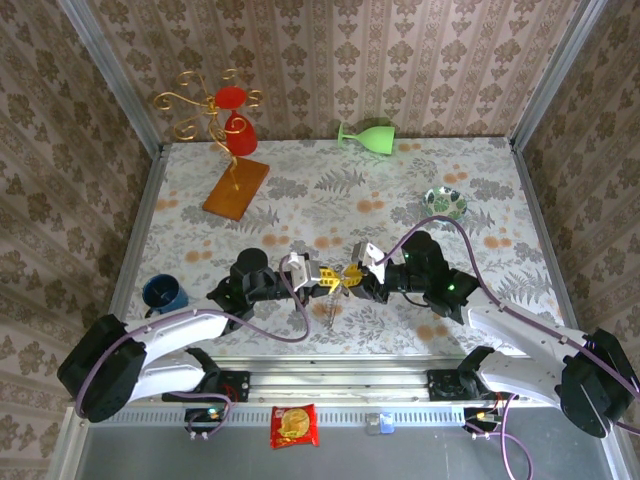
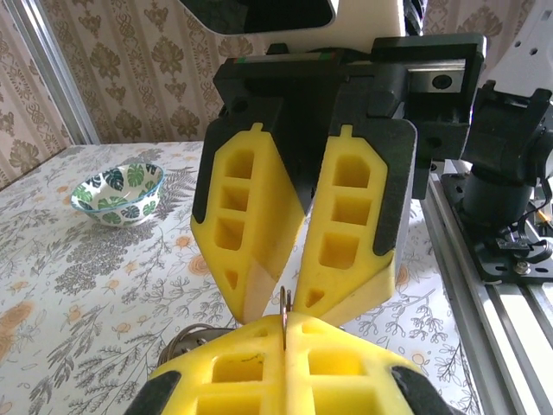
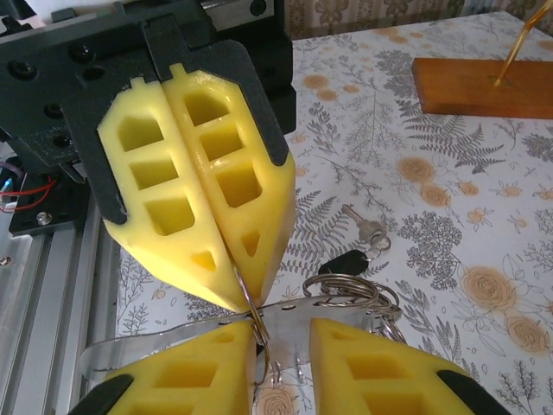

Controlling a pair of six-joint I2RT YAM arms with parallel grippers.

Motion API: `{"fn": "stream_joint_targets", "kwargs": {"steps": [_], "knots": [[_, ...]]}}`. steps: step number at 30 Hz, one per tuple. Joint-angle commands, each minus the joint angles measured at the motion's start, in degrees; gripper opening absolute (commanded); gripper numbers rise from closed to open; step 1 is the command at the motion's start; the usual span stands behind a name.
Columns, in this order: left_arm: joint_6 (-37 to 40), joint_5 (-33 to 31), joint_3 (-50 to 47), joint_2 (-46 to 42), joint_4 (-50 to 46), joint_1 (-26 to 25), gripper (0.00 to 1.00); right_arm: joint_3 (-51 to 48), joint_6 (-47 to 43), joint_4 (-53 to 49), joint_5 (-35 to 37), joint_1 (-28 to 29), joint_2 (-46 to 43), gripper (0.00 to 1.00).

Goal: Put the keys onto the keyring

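Note:
My left gripper (image 1: 328,277) meets my right gripper (image 1: 355,277) at the table's near middle. In the left wrist view my left gripper (image 2: 285,325) is shut on the thin edge of the keyring (image 2: 284,304). Facing it, my right gripper (image 2: 291,301) has its fingers apart. From the right wrist, the left gripper (image 3: 247,298) pinches the wire keyring (image 3: 262,333), which hangs into the gap of my open right gripper (image 3: 285,327). A flat metal strip (image 3: 324,311) and a stack of rings (image 3: 346,284) hang just behind. On the cloth beyond lie the keys, one with a black head (image 3: 341,260) and one silver (image 3: 366,227).
A green-patterned bowl (image 1: 445,203) sits at the right, and a green goblet (image 1: 368,135) lies on its side at the back. A wooden-based gold stand (image 1: 237,188) with a red cup is back left. A blue mug (image 1: 163,293) stands near the left arm. The aluminium rail (image 2: 484,251) runs along the near edge.

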Motion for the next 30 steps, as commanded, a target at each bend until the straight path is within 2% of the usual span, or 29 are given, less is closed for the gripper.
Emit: {"fn": "stream_joint_targets", "kwargs": {"steps": [1,6,9,10,12,14,19,23,30], "knots": [[-2.7,3.0,-0.2,0.2,5.8,0.1,0.00,-0.9,0.5,4.1,-1.0,0.1,-0.8,0.23],[-3.9,3.7,-0.3,1.1,7.4,0.2,0.00,-0.4,1.3,5.5,-2.1,0.4,0.0,0.14],[-4.5,3.1,-0.4,1.4,7.2,0.5,0.00,-0.2,1.6,5.7,-2.4,0.4,0.1,0.01],[-4.8,2.1,-0.6,1.4,7.0,0.8,0.01,0.0,1.2,4.9,-2.2,0.4,0.0,0.00],[-4.6,0.9,-0.6,0.9,5.7,1.2,0.15,0.8,-0.2,1.9,-1.8,0.4,-0.2,0.00],[-2.1,0.1,0.2,-0.3,1.1,1.4,0.19,2.4,-2.6,-2.9,-1.2,0.4,-0.2,0.00],[6.4,-0.1,3.6,-2.9,-14.0,1.5,0.20,7.7,-9.2,-14.6,0.2,0.7,1.4,0.00],[11.5,-0.2,5.9,-3.5,-22.0,1.4,0.21,11.7,-13.5,-20.9,1.6,1.3,3.3,0.00],[12.7,0.0,7.6,-3.2,-22.3,1.5,0.21,18.2,-19.7,-29.7,3.9,3.5,6.8,0.00]]}}
